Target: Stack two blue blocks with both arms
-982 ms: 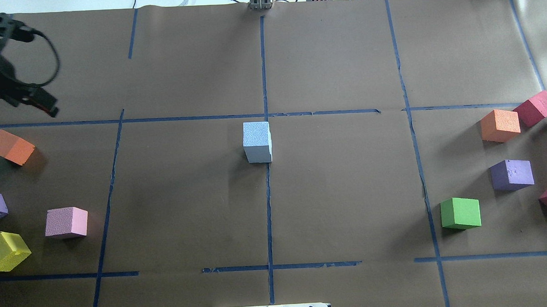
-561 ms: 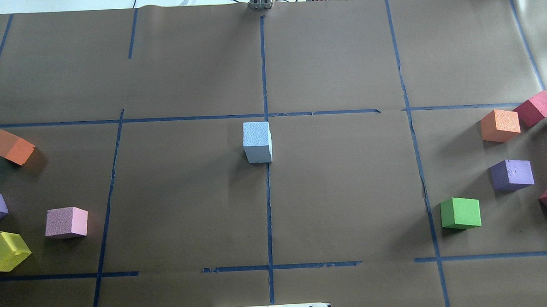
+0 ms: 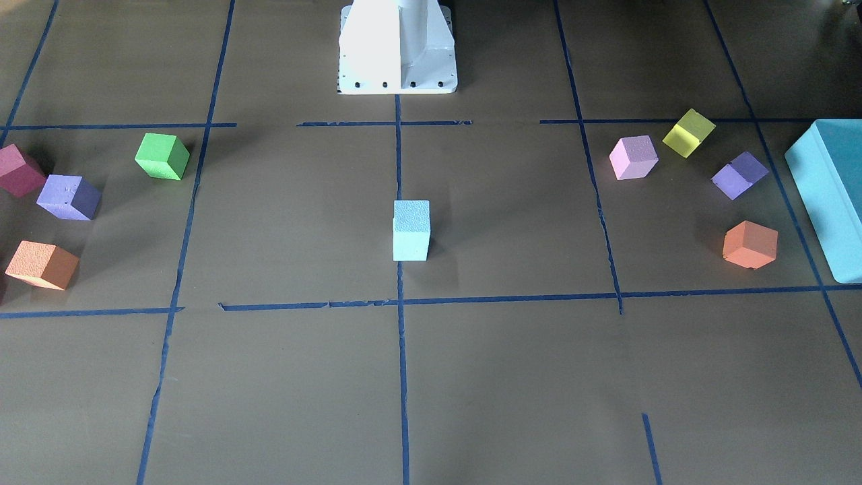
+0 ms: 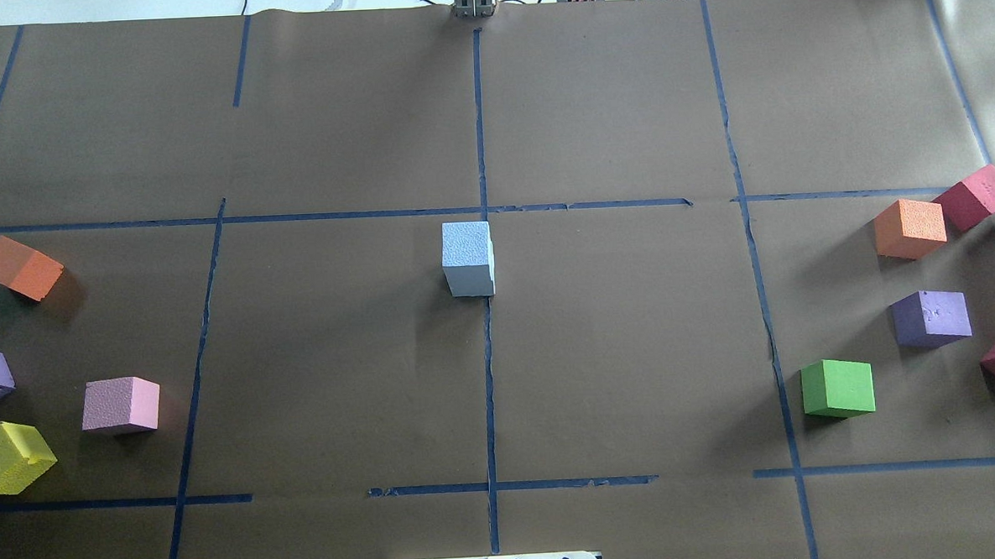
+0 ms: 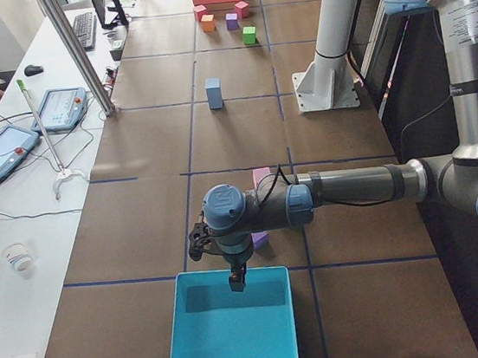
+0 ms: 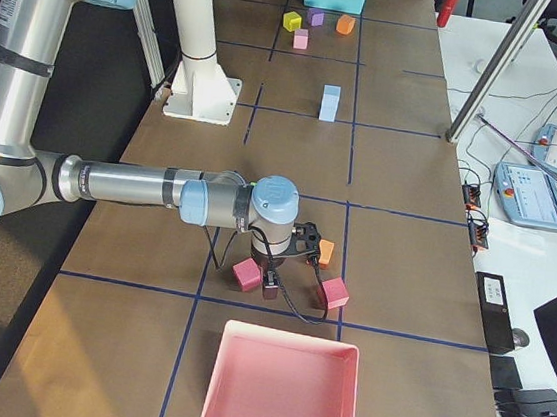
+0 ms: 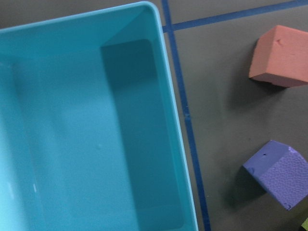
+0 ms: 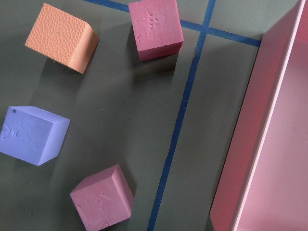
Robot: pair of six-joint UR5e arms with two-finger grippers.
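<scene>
Although the two blue blocks (image 5: 214, 93) appear stacked upright at the centre of the table (image 4: 300, 364), the left gripper (image 5: 236, 284) hangs over the teal box (image 5: 180, 326) and the right gripper (image 6: 270, 290) near the pink tray (image 6: 284, 337), both well apart from the stack and holding nothing.

Even, bright overhead light; soft shadows, sharp focus throughout.

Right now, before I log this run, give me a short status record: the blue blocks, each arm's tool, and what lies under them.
blue blocks: stacked one on the other at the table's centre, upright, on the blue tape line
left tool: over the teal box, far from the stack; open or shut cannot be told
right tool: over loose cubes beside the pink tray, far from the stack; open or shut cannot be told
stack contact: neither tool touches it
</scene>
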